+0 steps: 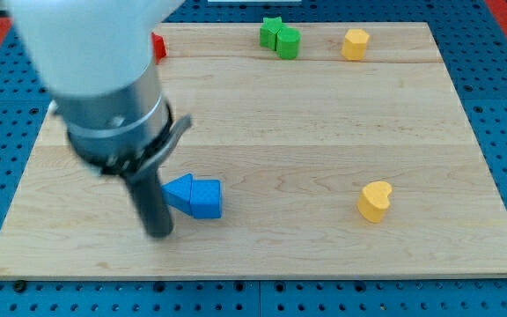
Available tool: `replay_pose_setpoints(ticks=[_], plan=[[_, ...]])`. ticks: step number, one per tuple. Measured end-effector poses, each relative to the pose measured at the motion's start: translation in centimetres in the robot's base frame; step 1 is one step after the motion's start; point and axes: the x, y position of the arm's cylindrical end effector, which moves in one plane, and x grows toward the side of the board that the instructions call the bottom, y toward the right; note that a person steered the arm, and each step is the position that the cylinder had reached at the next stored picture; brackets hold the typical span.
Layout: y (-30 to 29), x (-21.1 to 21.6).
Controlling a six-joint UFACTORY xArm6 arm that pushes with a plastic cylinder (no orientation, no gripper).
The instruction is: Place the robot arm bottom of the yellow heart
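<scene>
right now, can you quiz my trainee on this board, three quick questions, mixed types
1. True or false: my tip touches the yellow heart.
2. Which blocks lie nearest my tip? A) the two blue blocks B) the green blocks C) the yellow block at the view's top
3. Fill in: the red block sits at the view's top ____.

Key:
1. False; the heart lies far toward the view's right.
2. A
3. left, partly hidden by the arm.

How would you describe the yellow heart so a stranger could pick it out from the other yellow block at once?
Start at the wooden board and go to its lower right part. The yellow heart sits alone there, far right of my tip. The other yellow block lies at the top edge, near the green blocks.
</scene>
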Motion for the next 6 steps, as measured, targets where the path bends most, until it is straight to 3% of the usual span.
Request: replay_pose_setpoints(ticks=[1, 3, 4, 6], plan=[[2.6, 2.6], [20.7, 2.6], [23.4, 2.4], [25.0, -3.6]])
